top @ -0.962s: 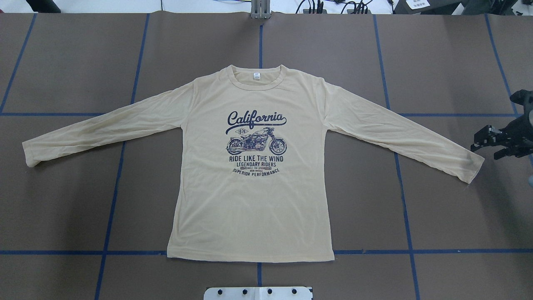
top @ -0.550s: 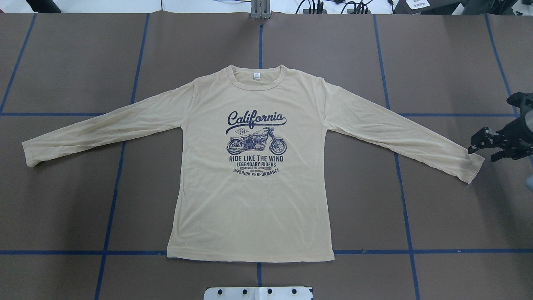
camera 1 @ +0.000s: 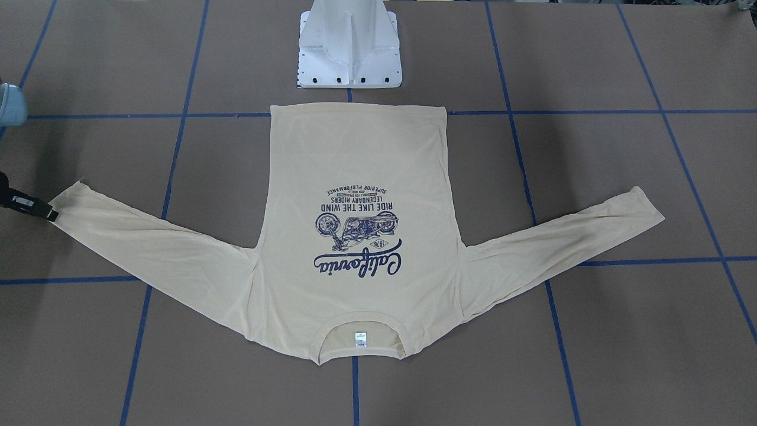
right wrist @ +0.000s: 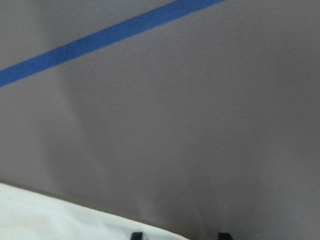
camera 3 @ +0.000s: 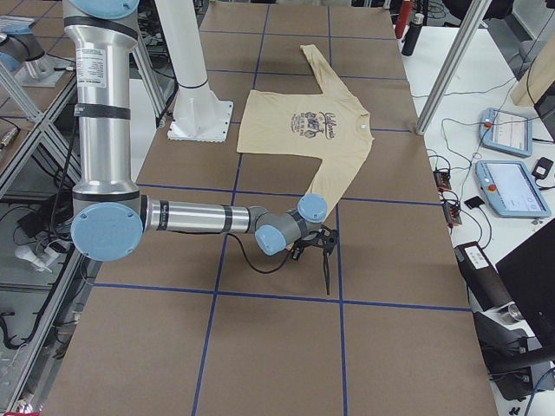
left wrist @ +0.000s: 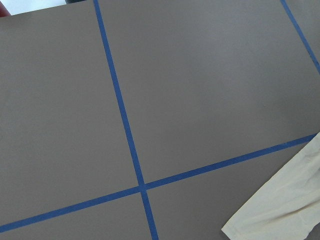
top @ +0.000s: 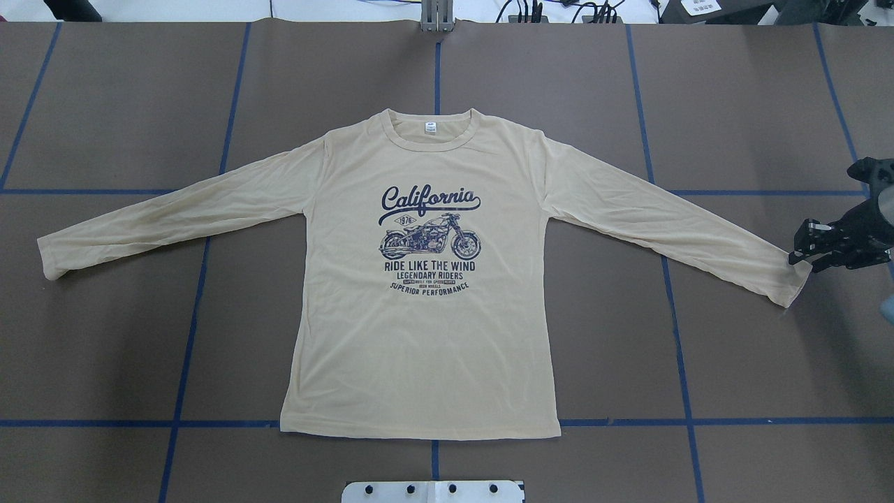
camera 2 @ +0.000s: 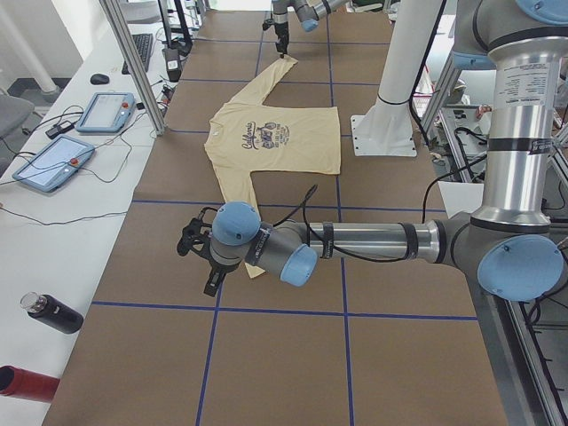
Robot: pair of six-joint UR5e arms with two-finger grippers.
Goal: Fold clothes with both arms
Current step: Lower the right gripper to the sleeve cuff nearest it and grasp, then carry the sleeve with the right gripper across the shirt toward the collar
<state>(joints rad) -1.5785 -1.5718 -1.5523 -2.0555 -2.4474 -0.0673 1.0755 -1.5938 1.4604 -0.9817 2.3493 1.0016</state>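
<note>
T-shirt (top: 426, 328) lies flat, print up. Right claw (top: 803, 260) spread apart at one cuff. Left claw (camera 2: 197, 264): cannot tell.

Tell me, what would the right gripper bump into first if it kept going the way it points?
Probably the sleeve cuff of the T-shirt: the right gripper points at the cuff's edge and is nearly touching it. Its height above the table is unclear.

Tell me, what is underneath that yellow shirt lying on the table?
The shirt lies flat on the brown table covering, and blue tape lines run in under its edges. Anything else beneath the fabric is hidden.
</note>
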